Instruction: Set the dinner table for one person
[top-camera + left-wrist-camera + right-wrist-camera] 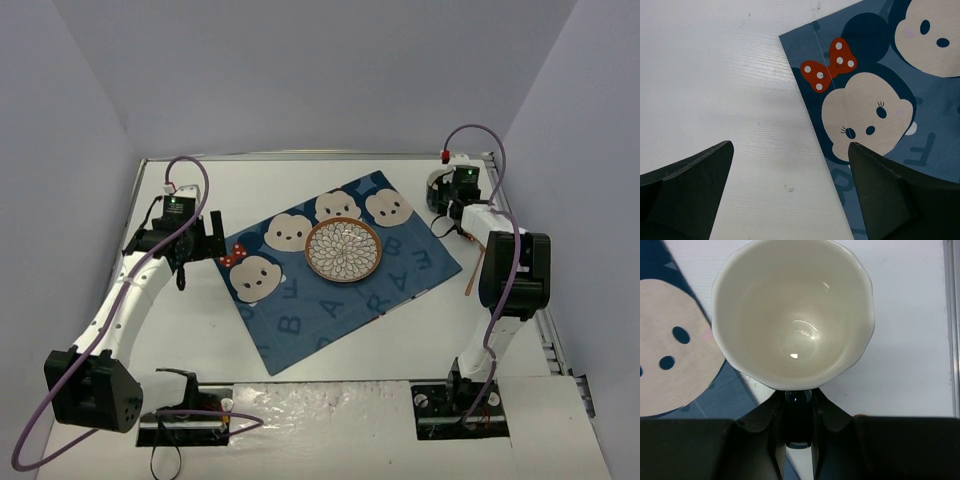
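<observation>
A cup, cream-white inside with a dark glossy handle, fills the right wrist view. My right gripper is shut on that handle, and the cup stands just off the far right corner of the blue cartoon placemat. In the top view the right gripper covers most of the cup. A round patterned plate sits on the placemat. My left gripper hangs open over the dinner table at the placemat's left edge, with nothing between its fingers.
A thin wooden spoon lies on the table right of the placemat, beside the right arm. Grey walls close in the table at the back and sides. Both arm bases sit at the near edge.
</observation>
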`<act>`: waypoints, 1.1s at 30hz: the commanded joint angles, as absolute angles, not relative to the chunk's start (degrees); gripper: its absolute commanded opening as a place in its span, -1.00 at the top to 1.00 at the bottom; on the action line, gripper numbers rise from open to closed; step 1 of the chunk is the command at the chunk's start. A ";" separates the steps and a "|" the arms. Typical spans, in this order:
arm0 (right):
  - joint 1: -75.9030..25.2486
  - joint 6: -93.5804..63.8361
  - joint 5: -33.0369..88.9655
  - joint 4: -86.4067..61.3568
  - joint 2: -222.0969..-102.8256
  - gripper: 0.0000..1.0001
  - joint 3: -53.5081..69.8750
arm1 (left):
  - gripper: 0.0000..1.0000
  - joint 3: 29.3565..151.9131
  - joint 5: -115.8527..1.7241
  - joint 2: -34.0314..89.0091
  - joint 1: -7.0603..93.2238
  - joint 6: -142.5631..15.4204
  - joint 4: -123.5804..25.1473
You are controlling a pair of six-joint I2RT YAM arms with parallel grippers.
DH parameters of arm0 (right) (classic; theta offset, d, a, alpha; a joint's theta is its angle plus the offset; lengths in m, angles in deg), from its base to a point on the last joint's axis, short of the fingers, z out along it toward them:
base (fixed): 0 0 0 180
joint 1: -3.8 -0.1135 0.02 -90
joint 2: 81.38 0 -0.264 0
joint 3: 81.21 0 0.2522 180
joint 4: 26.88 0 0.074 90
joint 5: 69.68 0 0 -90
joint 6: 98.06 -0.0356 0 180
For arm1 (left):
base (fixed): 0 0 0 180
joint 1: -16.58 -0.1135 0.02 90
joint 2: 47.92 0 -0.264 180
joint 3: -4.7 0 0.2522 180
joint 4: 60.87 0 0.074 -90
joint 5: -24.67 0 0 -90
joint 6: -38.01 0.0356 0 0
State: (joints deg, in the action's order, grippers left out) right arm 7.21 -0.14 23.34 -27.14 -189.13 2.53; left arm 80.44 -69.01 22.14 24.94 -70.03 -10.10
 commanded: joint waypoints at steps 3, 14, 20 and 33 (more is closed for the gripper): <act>6.80 5.12 35.07 -42.15 -180.05 1.00 5.16 | -0.94 81.31 -69.28 22.16 24.58 -69.22 -12.28; 3.37 10.39 56.50 -37.82 -189.11 1.00 18.79 | -0.94 81.18 -69.67 22.66 24.58 -68.82 -12.40; 1.35 12.23 62.32 -35.40 -195.33 1.00 25.12 | -0.94 81.13 -69.72 23.01 24.49 -68.60 -12.48; -0.33 14.09 57.06 -24.80 -201.88 1.00 34.29 | -0.94 81.22 -69.85 23.67 24.49 -68.65 -12.40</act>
